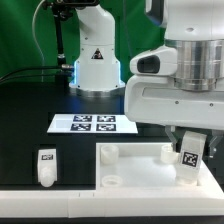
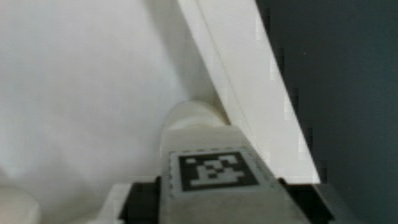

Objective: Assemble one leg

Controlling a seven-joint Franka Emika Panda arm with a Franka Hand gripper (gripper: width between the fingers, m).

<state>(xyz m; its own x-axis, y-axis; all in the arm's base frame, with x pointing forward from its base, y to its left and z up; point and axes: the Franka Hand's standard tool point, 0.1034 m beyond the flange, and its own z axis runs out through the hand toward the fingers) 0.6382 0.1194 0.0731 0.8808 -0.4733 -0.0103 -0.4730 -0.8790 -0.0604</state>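
My gripper (image 1: 189, 150) is shut on a leg (image 1: 188, 158), a stubby white peg with a black-and-white tag, held upright over the corner of the large white panel (image 1: 140, 168) at the exterior view's right. In the wrist view the leg (image 2: 210, 150) fills the space between my dark fingers (image 2: 143, 200), its tip against the panel's raised rim (image 2: 240, 70). A second leg (image 1: 46, 165) lies on its side on the black table at the exterior view's left, apart from the panel.
The marker board (image 1: 88, 124) lies flat on the table behind the panel. The arm's white base (image 1: 97, 60) stands at the back. A green backdrop runs behind the table.
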